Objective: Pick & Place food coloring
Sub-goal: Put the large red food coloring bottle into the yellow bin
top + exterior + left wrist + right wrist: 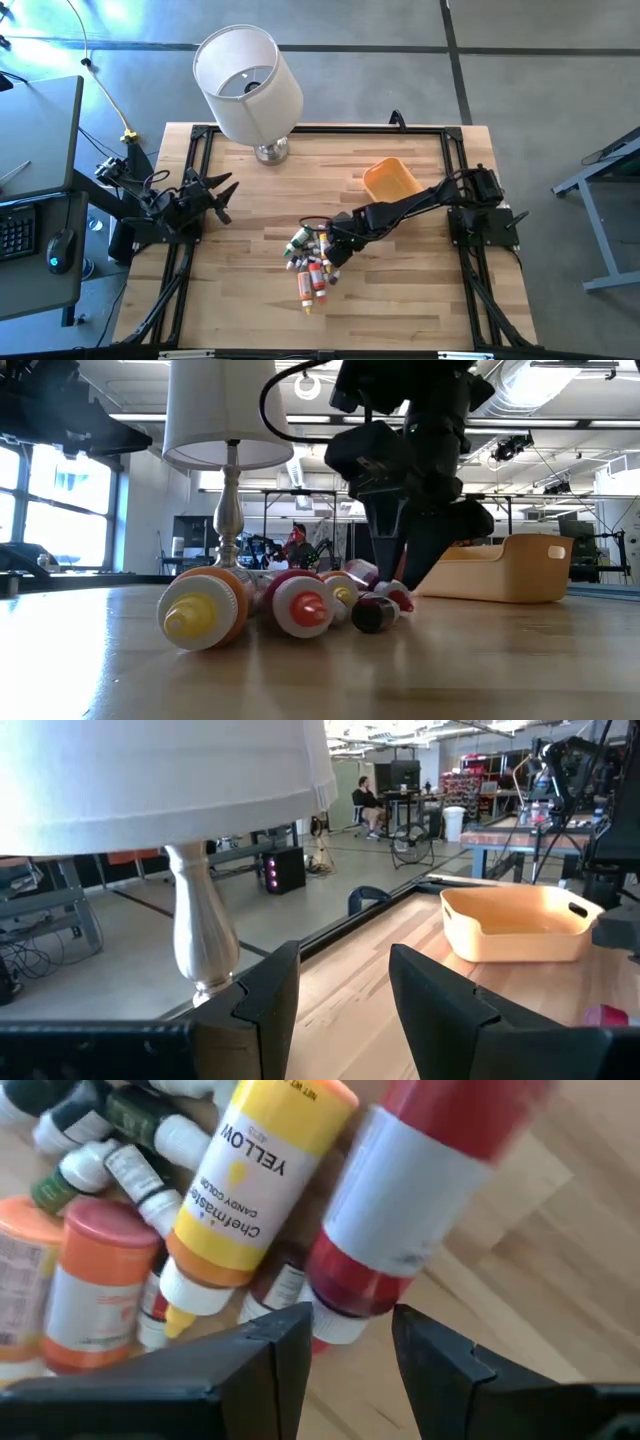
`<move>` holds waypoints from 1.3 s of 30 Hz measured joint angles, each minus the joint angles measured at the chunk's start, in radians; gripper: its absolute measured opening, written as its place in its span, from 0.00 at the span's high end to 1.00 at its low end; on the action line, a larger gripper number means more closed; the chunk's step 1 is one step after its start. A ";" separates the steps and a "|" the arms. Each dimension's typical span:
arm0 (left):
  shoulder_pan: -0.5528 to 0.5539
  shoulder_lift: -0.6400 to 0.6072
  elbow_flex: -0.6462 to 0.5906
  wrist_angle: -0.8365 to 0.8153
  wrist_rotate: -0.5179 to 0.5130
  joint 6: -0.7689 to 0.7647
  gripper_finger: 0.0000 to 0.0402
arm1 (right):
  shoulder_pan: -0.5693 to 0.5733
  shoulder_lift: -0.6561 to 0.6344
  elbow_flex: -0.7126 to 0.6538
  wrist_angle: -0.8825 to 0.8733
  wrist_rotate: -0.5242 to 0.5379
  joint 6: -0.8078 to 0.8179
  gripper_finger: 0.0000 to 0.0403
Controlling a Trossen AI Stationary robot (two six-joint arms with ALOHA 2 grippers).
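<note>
The food coloring lies in a heap (313,262) at the table's middle. It holds larger squeeze bottles, among them a yellow-labelled one (260,1170), a red one (420,1190) and orange ones (95,1280), with tiny green and whitish dropper bottles (100,1140) beside them, all on their sides on the wood. My right gripper (338,248) is down at the heap's right side and open; its fingers (270,1350) stand just before the red bottle's cap end (340,1320). My left gripper (222,190) waits open near the table's left edge. My right gripper (350,1345) comes at the heap slanting down from the table's right side, fingers apart at the red bottle's cap end. I cannot tell whether either finger touches that bottle, which lies on the table among the others.
An orange plastic bowl (390,180) stands right of centre toward the far edge, close beside the right arm. A lamp with a white shade (248,85) stands at the far edge, left of centre. Bare wood lies in front of and left of the heap. A person sits in the room beyond (362,795).
</note>
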 joint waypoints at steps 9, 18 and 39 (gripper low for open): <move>0.000 0.000 0.000 -0.082 0.001 -0.077 0.61 | 0.000 0.021 -0.001 -0.006 0.031 -0.028 0.67; 0.000 0.000 0.000 -0.125 0.003 -0.169 0.61 | 0.000 0.021 -0.001 -0.006 0.033 -0.160 0.67; 0.000 0.000 0.000 -0.103 0.003 -0.193 0.61 | 0.000 -0.059 -0.003 -0.122 0.062 -0.265 0.74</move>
